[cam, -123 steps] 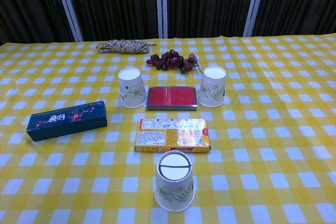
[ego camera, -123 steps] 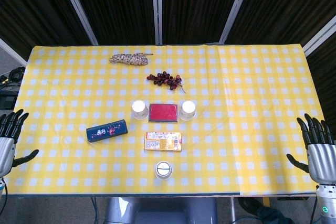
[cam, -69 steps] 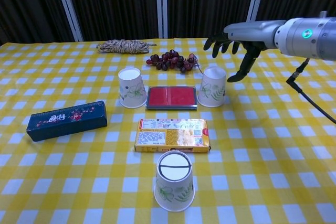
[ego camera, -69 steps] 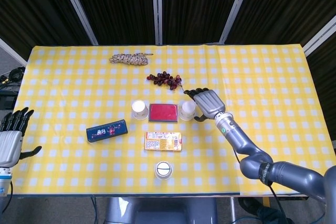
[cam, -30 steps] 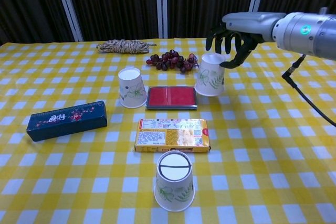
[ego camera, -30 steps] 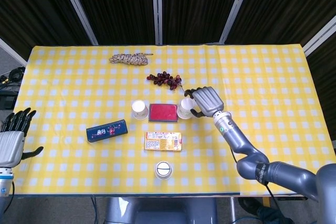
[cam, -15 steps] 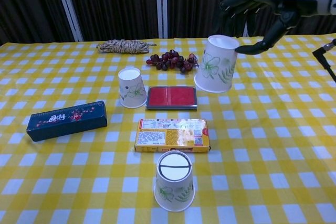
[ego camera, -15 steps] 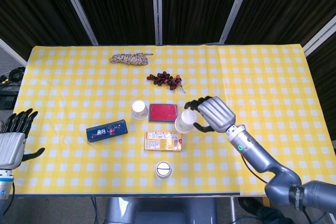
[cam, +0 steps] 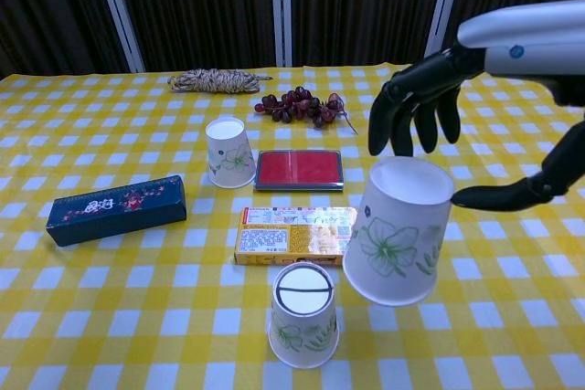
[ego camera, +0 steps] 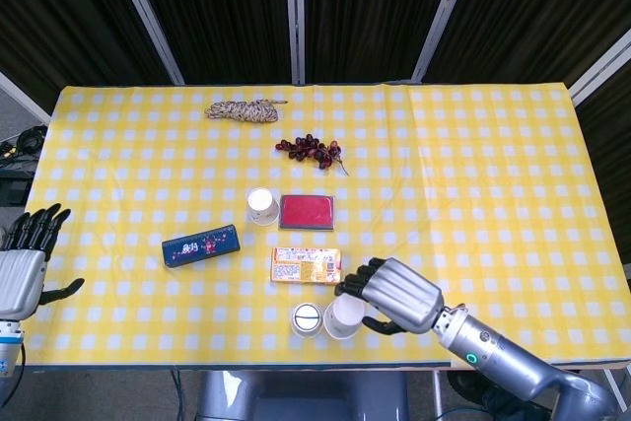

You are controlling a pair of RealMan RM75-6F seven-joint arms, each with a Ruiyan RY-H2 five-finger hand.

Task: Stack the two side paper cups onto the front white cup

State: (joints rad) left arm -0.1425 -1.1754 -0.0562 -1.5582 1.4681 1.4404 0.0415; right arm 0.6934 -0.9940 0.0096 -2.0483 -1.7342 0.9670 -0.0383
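My right hand (ego camera: 399,296) (cam: 439,116) holds an upside-down paper cup (ego camera: 344,318) (cam: 397,229) in the air, just right of the front white cup (ego camera: 307,318) (cam: 303,315), which stands upside down near the table's front edge. The other side cup (ego camera: 261,206) (cam: 229,152) stands upside down left of the red pad (ego camera: 308,212) (cam: 299,170). My left hand (ego camera: 22,268) hangs open off the table's left edge, holding nothing.
A yellow snack packet (ego camera: 307,265) (cam: 297,235) lies between the red pad and the front cup. A dark blue box (ego camera: 201,245) (cam: 115,209) lies to the left. Grapes (ego camera: 312,150) (cam: 302,105) and a rope bundle (ego camera: 243,109) (cam: 216,80) lie further back.
My right hand has lifted the right side cup from beside the red pad and carried it forward, close to the front cup. The left hand has hardly moved.
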